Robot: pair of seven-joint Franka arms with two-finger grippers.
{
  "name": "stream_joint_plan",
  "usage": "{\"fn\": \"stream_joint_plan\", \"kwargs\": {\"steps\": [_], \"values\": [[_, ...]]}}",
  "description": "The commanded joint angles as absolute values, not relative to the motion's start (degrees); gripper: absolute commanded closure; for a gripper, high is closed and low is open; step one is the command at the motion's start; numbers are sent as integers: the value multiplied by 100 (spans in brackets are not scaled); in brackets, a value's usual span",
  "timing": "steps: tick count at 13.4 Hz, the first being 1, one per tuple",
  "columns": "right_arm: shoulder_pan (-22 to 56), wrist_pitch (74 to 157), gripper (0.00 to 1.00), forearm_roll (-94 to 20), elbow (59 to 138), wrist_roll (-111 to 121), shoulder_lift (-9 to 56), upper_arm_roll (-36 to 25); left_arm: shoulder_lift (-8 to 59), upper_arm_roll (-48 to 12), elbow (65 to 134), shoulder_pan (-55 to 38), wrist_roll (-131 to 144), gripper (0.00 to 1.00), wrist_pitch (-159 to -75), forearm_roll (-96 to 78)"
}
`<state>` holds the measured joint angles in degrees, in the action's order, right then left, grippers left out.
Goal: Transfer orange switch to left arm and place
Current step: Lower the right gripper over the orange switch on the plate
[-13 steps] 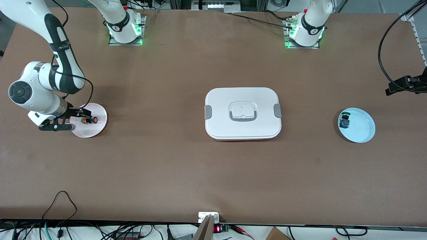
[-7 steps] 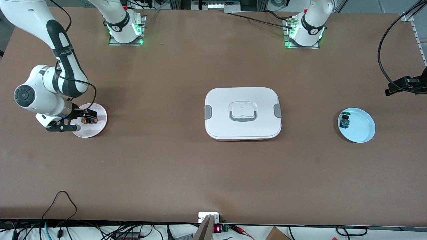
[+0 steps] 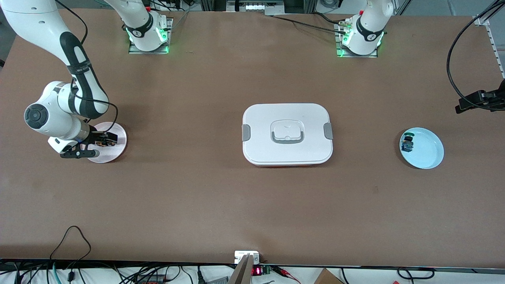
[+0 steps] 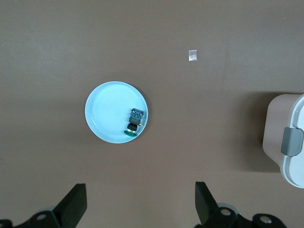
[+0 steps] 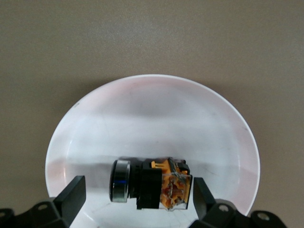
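A pale pink plate (image 3: 114,152) lies on the brown table (image 3: 205,197) toward the right arm's end. Toward the left arm's end lies a light blue plate (image 3: 428,152), and a green-capped switch (image 3: 407,144) rests in it, touching its rim. A black cable (image 3: 71,236) loops on the table edge nearest the front camera.

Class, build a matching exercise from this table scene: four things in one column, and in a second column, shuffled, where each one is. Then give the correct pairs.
Things:
1. orange switch
2. green-capped switch
3. box
4. right gripper

Places:
A. on the pale blue plate
B. mid-table, between the two plates
C. open, low over the pink plate
D. lying on the pink plate, between the open fingers

Pairs: 1-D, 2-A, 3-B, 4-C
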<state>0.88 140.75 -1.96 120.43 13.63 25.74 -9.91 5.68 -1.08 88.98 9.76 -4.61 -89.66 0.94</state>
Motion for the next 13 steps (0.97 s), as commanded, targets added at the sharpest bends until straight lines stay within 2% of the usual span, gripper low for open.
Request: {"fn": "stream_joint_plan", "kwargs": {"steps": [1, 13], "values": [[-18, 14176, 0, -229, 12085, 1520, 2549, -896, 642, -114, 8736, 940, -404, 0, -8833, 255], [-114, 14317, 0, -299, 12085, 1433, 2654, -896, 633, -114, 8719, 923, -369, 0, -8833, 255]]}}
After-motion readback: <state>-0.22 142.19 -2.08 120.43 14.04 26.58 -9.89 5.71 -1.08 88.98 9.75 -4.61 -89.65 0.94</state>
